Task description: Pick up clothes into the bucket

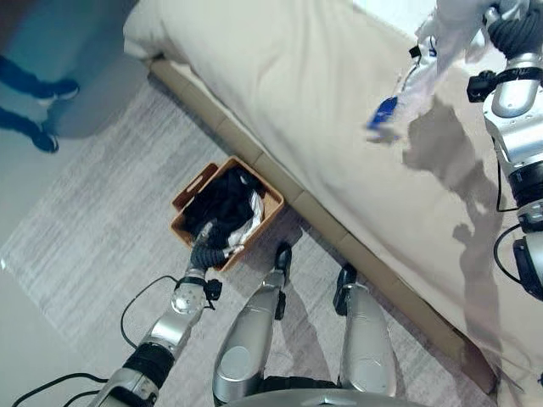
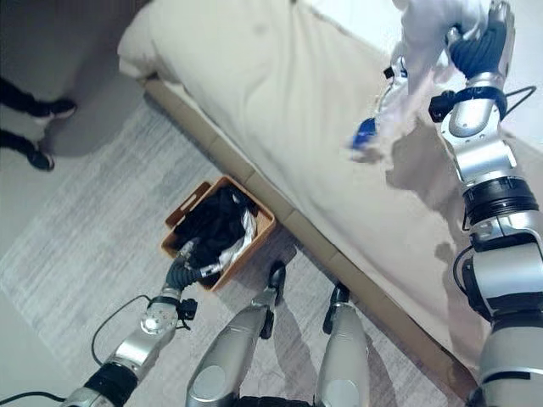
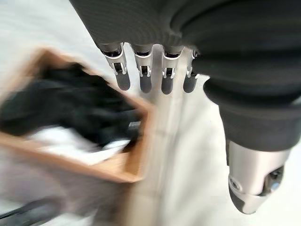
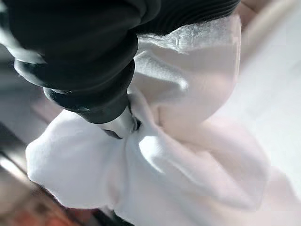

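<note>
An orange-brown basket stands on the rug beside the bed, holding dark clothes and some white cloth. My left hand hovers at the basket's near corner; its fingers are straight and hold nothing, pointing over the basket's rim. High at the far right, my right hand is shut on a white garment. The cloth hangs above the bed with a blue part dangling at its lower end. Bunched white cloth wraps round the hand.
The bed with its beige cover runs diagonally from top centre to lower right. Its wooden base edge passes just behind the basket. A grey rug covers the floor. A person's legs and dark shoes stand at the far left.
</note>
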{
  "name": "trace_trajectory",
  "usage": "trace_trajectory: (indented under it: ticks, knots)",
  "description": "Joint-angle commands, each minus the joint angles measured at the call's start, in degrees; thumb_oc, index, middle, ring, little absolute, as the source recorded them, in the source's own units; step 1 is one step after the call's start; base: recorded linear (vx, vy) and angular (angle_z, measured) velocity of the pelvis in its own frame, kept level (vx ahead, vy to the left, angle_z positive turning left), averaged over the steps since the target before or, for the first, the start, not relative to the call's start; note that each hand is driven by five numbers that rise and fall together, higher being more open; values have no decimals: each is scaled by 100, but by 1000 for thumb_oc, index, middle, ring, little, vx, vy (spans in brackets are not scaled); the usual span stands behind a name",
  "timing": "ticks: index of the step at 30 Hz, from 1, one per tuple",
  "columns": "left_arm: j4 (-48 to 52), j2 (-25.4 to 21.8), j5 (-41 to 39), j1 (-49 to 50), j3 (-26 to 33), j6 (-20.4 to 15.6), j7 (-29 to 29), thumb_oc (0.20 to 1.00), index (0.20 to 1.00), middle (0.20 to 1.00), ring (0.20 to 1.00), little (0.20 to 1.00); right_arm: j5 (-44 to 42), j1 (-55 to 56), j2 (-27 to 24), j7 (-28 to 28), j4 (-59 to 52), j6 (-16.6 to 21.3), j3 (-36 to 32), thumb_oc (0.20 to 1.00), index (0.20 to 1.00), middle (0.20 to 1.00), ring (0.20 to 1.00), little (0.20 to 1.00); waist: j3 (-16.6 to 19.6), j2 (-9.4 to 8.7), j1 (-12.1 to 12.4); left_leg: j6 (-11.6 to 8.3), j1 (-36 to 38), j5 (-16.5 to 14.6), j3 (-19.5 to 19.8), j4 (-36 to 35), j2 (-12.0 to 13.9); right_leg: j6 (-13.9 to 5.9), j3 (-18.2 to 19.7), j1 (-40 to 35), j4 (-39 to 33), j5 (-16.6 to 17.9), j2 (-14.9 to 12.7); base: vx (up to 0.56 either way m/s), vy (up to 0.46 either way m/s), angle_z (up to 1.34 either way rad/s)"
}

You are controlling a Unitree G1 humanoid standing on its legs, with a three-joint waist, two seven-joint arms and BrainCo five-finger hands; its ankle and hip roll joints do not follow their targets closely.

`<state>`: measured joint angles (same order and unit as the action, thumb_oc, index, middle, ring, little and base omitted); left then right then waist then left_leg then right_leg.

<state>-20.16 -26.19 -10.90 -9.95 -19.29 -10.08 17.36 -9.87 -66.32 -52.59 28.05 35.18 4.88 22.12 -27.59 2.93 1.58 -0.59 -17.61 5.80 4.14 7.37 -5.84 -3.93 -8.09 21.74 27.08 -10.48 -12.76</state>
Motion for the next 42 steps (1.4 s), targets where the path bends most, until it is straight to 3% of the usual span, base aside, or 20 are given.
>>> trace_trajectory:
  ticks: [1, 4, 11, 16, 22, 32, 42]
  knots:
    - [389, -5, 9, 24, 28, -307, -81, 1000, 1000, 1000, 1000, 1000, 189, -104, -341, -37, -391, 355, -20, 200, 200, 200, 200, 200, 541, -239, -97, -119, 257, -896, -19, 599, 31, -244, 215, -560, -875, 632, 13, 128, -4, -43]
    - [548, 29, -89, -61, 137, -299, -116, 1000, 1000, 1000, 1000, 1000, 140, 90, -381, -194, -734, 386, -72, 200, 200, 200, 200, 200, 723, -313, -156, -129, 458, -928, -97, 517, 74, -261, 253, -757, -1085, 680, 93, 80, -17, -25]
    - [1444, -82, -332, -424, 433, -99, -459, 1000, 1000, 1000, 1000, 1000, -592, 944, -350, -1356, -1877, 383, -83, 200, 200, 200, 200, 200, 1449, -488, -383, -154, 1298, -1035, -475, 151, 291, -333, 436, -1505, -1624, 763, 341, 118, -21, -35]
    - [1505, -182, -357, -965, 201, 36, -687, 1000, 1000, 1000, 1000, 1000, -1105, 1057, -767, -2246, -2542, 200, 494, 200, 200, 200, 200, 200, 1851, -574, -484, -176, 1737, -1050, -578, -62, 384, -342, 440, -1900, -1742, 702, 408, 75, -38, -14]
    - [1257, 16, -1001, -1684, -277, 162, -983, 1000, 1000, 1000, 1000, 1000, -1344, 1165, -1071, -3055, -3440, 74, 1135, 200, 200, 200, 200, 200, 2272, -565, -515, -200, 2120, -1016, -627, -299, 472, -368, 331, -2355, -2113, 766, 455, 45, -40, -5]
    - [940, 396, -2163, -1851, -789, 354, -1338, 1000, 1000, 1000, 1000, 1000, -2144, 1548, -692, -3759, -4529, 15, 1428, 200, 200, 200, 200, 200, 2478, -527, -468, -205, 2431, -1002, -600, -412, 527, -348, 206, -2778, -2298, 751, 480, 21, -16, -1]
    - [1649, -18, -3305, -2322, -1860, 647, -1933, 1000, 1000, 1000, 1000, 1000, -2727, 1605, -405, -3989, -5071, 11, 1690, 200, 200, 200, 200, 200, 2545, -458, -438, -255, 2435, -923, -456, -457, 549, -334, -18, -2917, -2444, 773, 471, -13, -5, 7]
